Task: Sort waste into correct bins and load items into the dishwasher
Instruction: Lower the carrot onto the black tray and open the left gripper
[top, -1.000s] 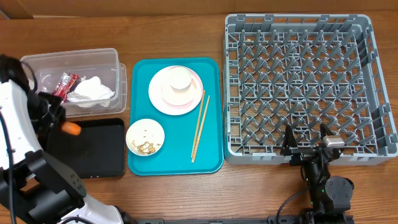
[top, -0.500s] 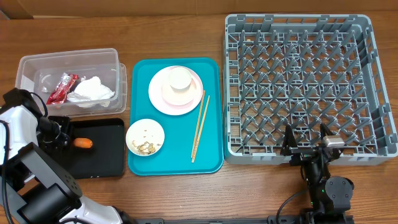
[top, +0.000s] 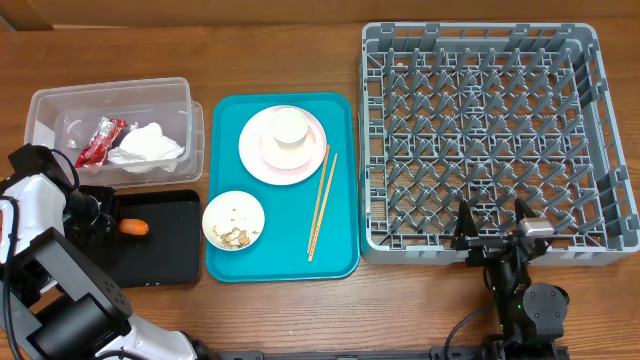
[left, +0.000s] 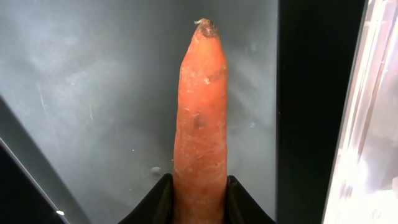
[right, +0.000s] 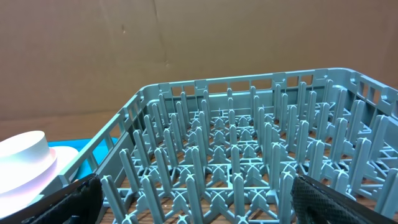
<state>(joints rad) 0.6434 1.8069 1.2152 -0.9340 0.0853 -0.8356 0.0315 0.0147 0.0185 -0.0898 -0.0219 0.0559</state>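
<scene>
Since the left gripper (left: 200, 208) was clamped on the thick end of the carrot (left: 200, 118) over the black tray (top: 165, 250), lower left of the overhead frame, risks came first.

- **Dish rack** (top: 480, 30), right half of frame: the right gripper (right: 199, 198) sat at its lower edge, jaws spread wide and empty. A careless reach could have snagged a finger on the pegs and shoved the rack.
- **Teal tray** (top: 225, 265), centre: slick plastic on wood, likely to slide if a plate got dragged instead of lifted.
- **Black tray:** the wall was shallow, so a carrot dropped from height or at a tilt could have rolled out. I could not tell whether the carrot touched the floor.

Materials, big to small:

- **Rack:** rigid grey plastic, square, with an open lattice floor and rows of upright pegs.
- **Teal tray:** smooth and rectangular, with rounded corners and a raised lip.
- **Clear tub** (top: 110, 88), upper left: see-through plastic holding a red crinkled wrapper (top: 100, 140) and a crumpled white wad (top: 148, 145).
- **Black tray:** matte, with a faintly scuffed, speckled floor in the wrist view.
- **Pink plate** (top: 250, 150): round and glossy, with a white bowl (top: 288, 128) on it.
- **Small bowl** (top: 233, 210): round and white, with loose beige crumbs (top: 235, 237) inside that would spill if tipped.
- **Chopsticks** (top: 322, 200): thin pale wood, nearly parallel, prone to rolling.
- **Carrot:** orange, tapered and firm-looking, with pitted skin and a dark dried tip.
</scene>
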